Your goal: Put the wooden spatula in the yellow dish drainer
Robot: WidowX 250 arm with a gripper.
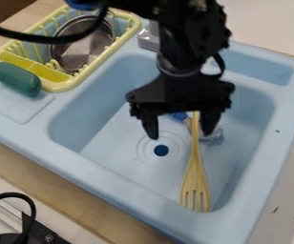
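Hand, black, held low over the light-blue toy sink, a little to the far side of the drain hole as seen by the camera. Fingers parted wide, one toward each side; nothing seen gripped. Slotted wooden spatula laid inside the basin, to the right of the drain hole. Its handle is pointed away from the camera and its upper end is seen in the gap between the fingers, nearer the right-side one; whether that finger is touched cannot be told. Its slotted head is set to the camera side and right of the drain hole, close to the near basin wall.

Beyond the drain hole, to the right, a rounded metallic item is partly covered by the hand; a small blue piece is also noted there, likewise part-hidden.

Yellow dish drainer placed on the sink's flat ledge, well to the left of the drain hole and farther back. A metal pot is held in it, tilted. Against its near side, left of the drain hole, a dark green oblong item is noted. Wooden table seen past the sink's edge, on the camera side of the drain hole.
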